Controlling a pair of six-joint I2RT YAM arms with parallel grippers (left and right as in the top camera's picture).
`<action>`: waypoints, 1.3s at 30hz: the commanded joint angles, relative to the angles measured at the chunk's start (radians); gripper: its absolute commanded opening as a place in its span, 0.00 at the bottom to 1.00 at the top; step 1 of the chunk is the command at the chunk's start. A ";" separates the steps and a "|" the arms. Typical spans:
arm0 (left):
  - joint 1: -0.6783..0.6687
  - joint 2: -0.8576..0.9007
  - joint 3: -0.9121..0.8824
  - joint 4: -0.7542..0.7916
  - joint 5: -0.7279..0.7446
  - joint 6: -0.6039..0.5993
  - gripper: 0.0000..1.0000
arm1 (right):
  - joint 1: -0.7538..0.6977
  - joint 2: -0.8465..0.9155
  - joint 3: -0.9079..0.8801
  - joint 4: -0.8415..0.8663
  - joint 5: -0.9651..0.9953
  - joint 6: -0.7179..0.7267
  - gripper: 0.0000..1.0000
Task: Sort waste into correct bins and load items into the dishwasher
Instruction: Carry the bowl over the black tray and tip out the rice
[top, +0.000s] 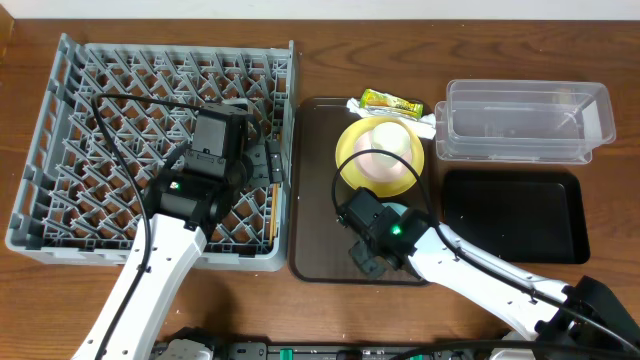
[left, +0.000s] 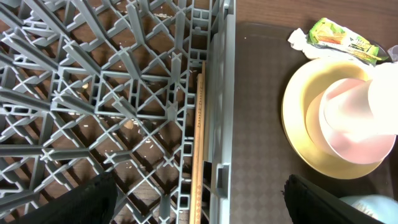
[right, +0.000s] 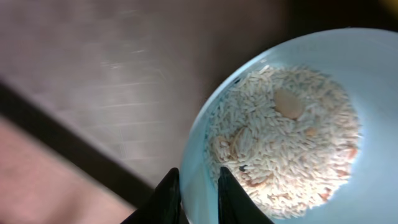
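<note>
My left gripper (left: 200, 200) hangs open over the right edge of the grey dishwasher rack (top: 60, 150). Below its gap a wooden chopstick (left: 198, 143) lies in the rack along that wall. My right gripper (right: 197, 173) is shut on the rim of the light blue bowl (right: 373, 62), one finger inside and one outside. Rice waste (right: 292, 143) fills that bowl. A pink bowl (left: 354, 134) with a white cup (left: 385, 99) sits on the yellow plate (top: 350, 150). Behind the plate lie the yellow-green wrapper (top: 390, 101) and white packaging (top: 428, 125).
The plate and bowls rest on a dark brown serving tray (top: 315, 200) in the middle. A clear tub (top: 525, 120) stands at the back right, with a shallow black tray (top: 510, 215) in front of it. Cables run over the rack.
</note>
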 joint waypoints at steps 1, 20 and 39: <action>0.004 0.006 0.009 -0.003 -0.005 0.002 0.89 | 0.007 -0.001 0.002 0.002 0.186 0.010 0.19; 0.004 0.006 0.009 -0.003 -0.005 0.002 0.89 | 0.002 -0.001 -0.030 0.016 0.072 0.010 0.14; 0.004 0.006 0.009 -0.003 -0.005 0.002 0.89 | 0.002 -0.001 -0.023 0.031 0.058 0.010 0.01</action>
